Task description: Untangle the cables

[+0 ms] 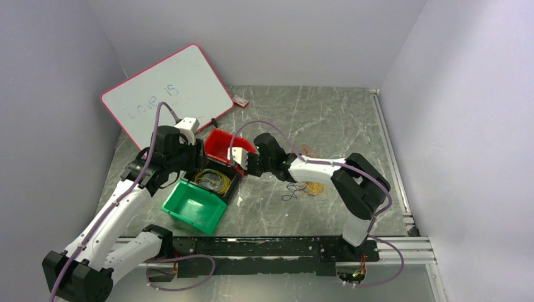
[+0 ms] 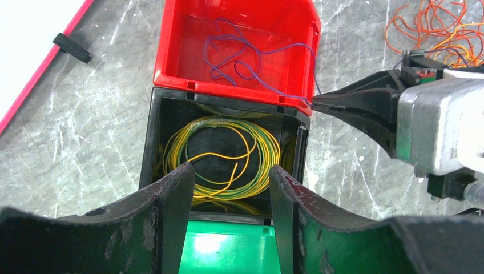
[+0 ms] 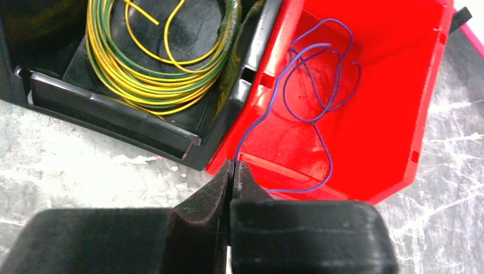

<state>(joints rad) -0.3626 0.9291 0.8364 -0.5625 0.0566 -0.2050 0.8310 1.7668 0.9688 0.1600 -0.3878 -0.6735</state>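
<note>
Pinching the purple cable (image 3: 313, 121), end hidden, right gripper (image 3: 233, 165) is closed; left gripper (image 2: 231, 168) gapes.

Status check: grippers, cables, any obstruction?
Left gripper open over yellow-green coil in black bin. Right gripper shut on purple wire at rim of red bin. Orange tangle loose on table. No obstruction seen.

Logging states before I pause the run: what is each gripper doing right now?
Left gripper: open, holding nothing.
Right gripper: closed on the purple cable trailing into the red bin.
</note>
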